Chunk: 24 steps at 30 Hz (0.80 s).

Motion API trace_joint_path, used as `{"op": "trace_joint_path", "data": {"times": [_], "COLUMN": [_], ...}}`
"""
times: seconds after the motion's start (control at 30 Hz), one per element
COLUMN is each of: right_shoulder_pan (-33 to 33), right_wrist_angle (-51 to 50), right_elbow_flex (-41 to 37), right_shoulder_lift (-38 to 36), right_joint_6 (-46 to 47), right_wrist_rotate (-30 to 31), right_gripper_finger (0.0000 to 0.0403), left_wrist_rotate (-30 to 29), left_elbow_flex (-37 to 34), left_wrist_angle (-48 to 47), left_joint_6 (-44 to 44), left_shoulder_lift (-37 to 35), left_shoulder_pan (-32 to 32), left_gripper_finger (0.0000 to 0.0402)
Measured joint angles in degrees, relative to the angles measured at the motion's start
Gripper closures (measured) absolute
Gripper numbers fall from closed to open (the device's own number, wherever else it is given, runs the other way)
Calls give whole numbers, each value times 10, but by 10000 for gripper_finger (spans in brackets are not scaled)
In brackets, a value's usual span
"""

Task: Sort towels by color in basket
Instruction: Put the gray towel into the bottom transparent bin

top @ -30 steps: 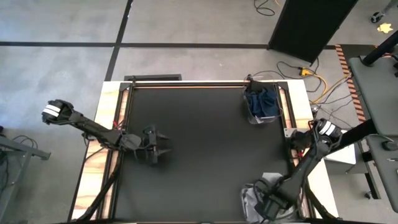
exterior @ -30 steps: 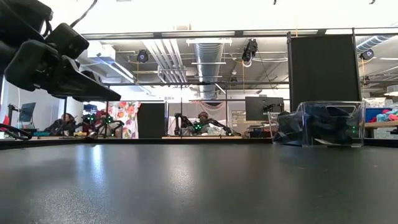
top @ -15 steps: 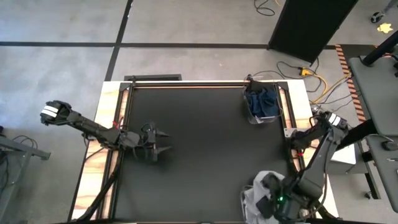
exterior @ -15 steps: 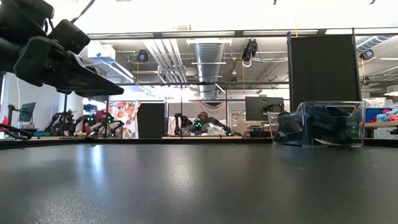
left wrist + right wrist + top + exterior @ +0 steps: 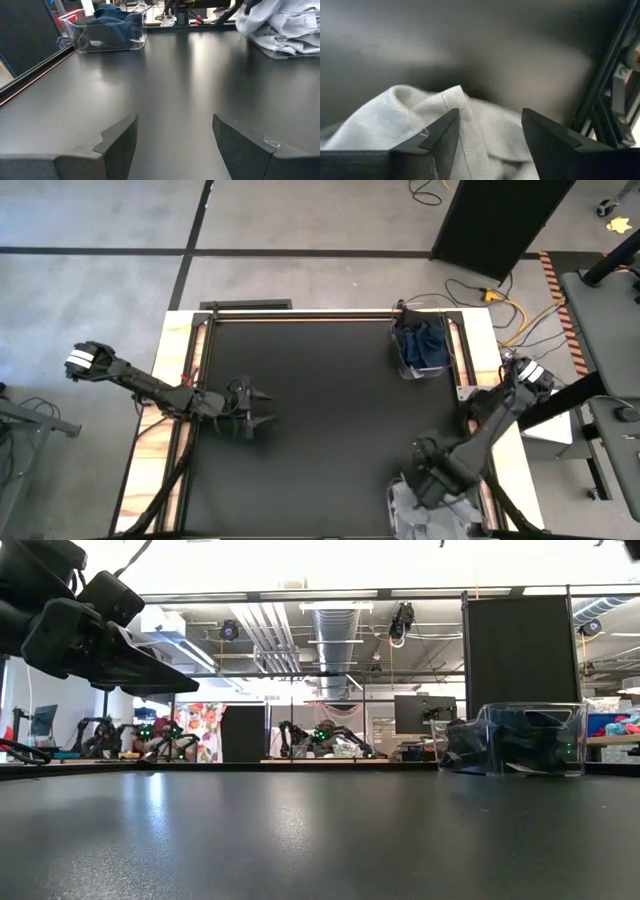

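The towels are already split by colour: your light grey towels (image 5: 430, 505) lie heaped in a clear container at the near right corner of the black tabletop (image 5: 320, 420), and the dark navy towels (image 5: 422, 343) fill a clear basket (image 5: 403, 366) at the far right corner. Your right gripper (image 5: 428, 480) hangs just over the grey heap; its jaws stand apart with pale cloth (image 5: 445, 125) beneath them, and they hold nothing. Your left gripper (image 5: 262, 409) waits above the left side of the tabletop, well apart from both piles, jaws spread wide and empty, pointing across towards the baskets.
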Motion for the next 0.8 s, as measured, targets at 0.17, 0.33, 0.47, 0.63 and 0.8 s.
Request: {"op": "trace_joint_path", "data": {"times": [0.17,0.33,0.47,0.63,0.8], "right_shoulder_pan": [-54,-97,-107,-101,-64], "right_wrist_angle": [70,242,279,274,252], "right_elbow_flex": [-79,-179,-216,-199,-111], "right_shoulder_lift": [-14,-44,-56,-86,-125], "right_joint_6": [-34,-60,-79,-94,-95], "right_wrist_rotate": [-40,-80,-81,-76,-19], "right_gripper_finger": [197,224,296,386,394], "left_wrist_rotate": [0,0,0,0,0], "left_elbow_flex": [0,0,0,0,0], "left_wrist_angle": [0,0,0,0,-6], "left_joint_6": [-2,-4,-4,-11,-15], "left_shoulder_lift": [0,0,0,0,0], "left_shoulder_pan": [0,0,0,0,0], "left_gripper_finger": [159,159,159,159,159]}}
